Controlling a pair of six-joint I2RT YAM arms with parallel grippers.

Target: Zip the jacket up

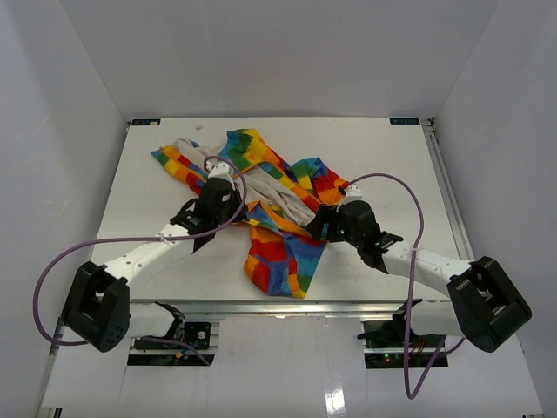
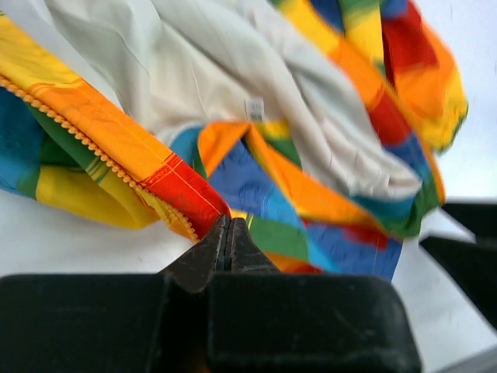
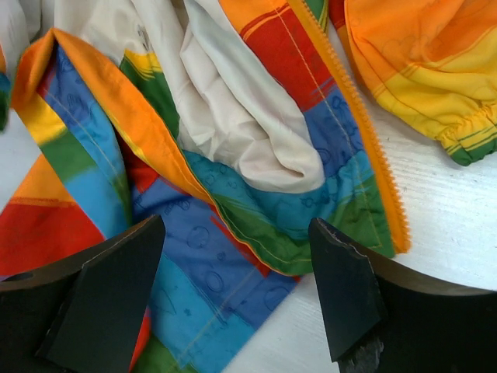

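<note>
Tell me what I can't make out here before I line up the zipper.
- Zipper slider: in no view; jacket folds may hide it.
- Left wrist view: whether the shut left tool pinches fabric; its own tips block the contact.
- Top view: zipper teeth too small to trace.

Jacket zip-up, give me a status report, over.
Left gripper shut at the zipper edge, pinch unconfirmed. Right gripper open over the jacket. Jacket unzipped, crumpled, lining showing. No obstruction seen.

Top camera looks down on the whole white bench (image 1: 392, 157); both wrist cameras sit close over the rainbow patchwork jacket (image 1: 278, 252), shared.
</note>
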